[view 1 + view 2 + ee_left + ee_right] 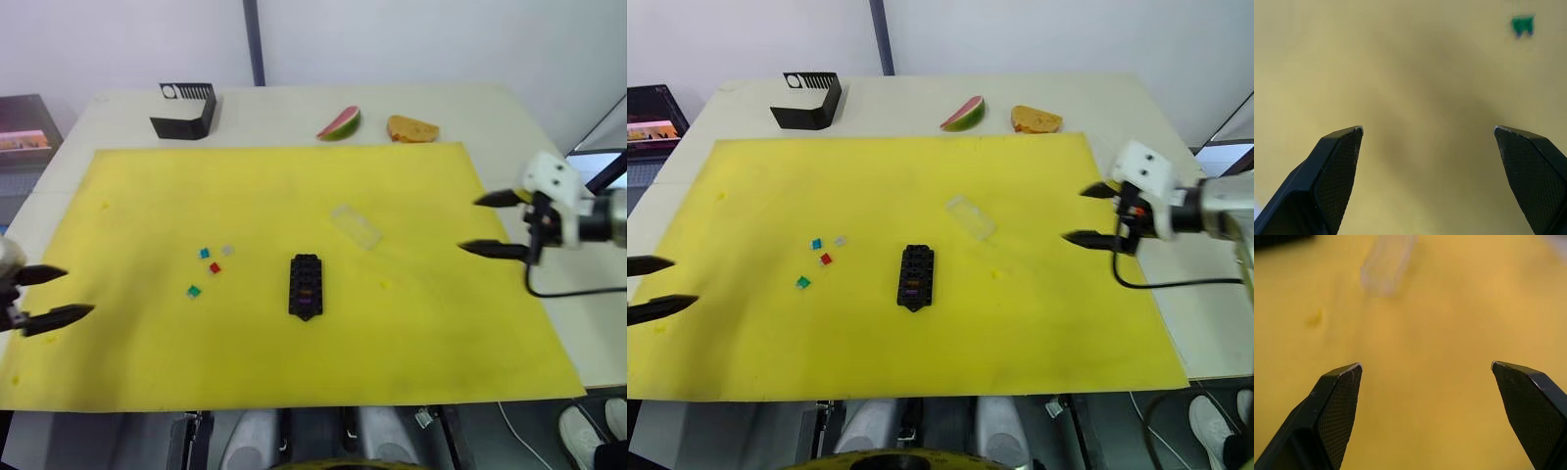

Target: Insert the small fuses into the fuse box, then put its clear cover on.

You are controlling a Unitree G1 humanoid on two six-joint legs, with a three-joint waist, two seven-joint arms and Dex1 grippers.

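The black fuse box [306, 285] lies in the middle of the yellow mat [294, 362], with a purple and an orange fuse seated in its slots. To its left lie loose small fuses: teal [205, 253], pale grey [227, 250], red [215, 267] and green [193, 291]. The clear cover [356, 225] rests on the mat to the box's right and farther back. My left gripper [57, 294] is open at the mat's left edge, well left of the fuses. My right gripper [482, 224] is open at the mat's right side, pointing toward the cover [1387, 264].
A black bent bracket [184, 110] stands at the back left of the table. A watermelon slice [339, 123] and a piece of bread [411, 128] lie at the back beyond the mat. A black cable [578, 290] trails by my right arm.
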